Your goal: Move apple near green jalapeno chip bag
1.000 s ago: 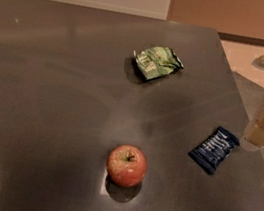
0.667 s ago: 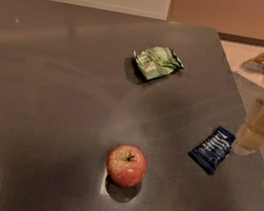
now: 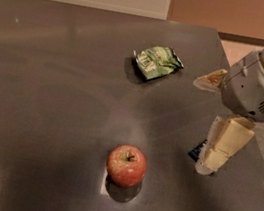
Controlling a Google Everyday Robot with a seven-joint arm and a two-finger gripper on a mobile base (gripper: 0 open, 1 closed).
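Observation:
The red apple (image 3: 127,165) with a yellowish patch at its stem stands upright on the dark table (image 3: 49,88), near the front middle. The crumpled light-green jalapeno chip bag (image 3: 156,61) lies further back, well apart from the apple. My gripper (image 3: 200,125) hangs over the table's right side, to the right of the apple and in front of the bag. It is open and empty, with one cream finger (image 3: 222,145) pointing down and the other (image 3: 209,80) reaching left. It touches neither the apple nor the bag.
A dark blue snack packet (image 3: 196,150) lies at the right, mostly hidden behind my lower finger. The table's right edge (image 3: 259,160) runs just past the gripper, with pale floor beyond. A wall stands behind the table's far edge.
My arm and gripper have moved left from the table's right edge to above the table, now covering most of the blue packet. The apple and bag have not moved.

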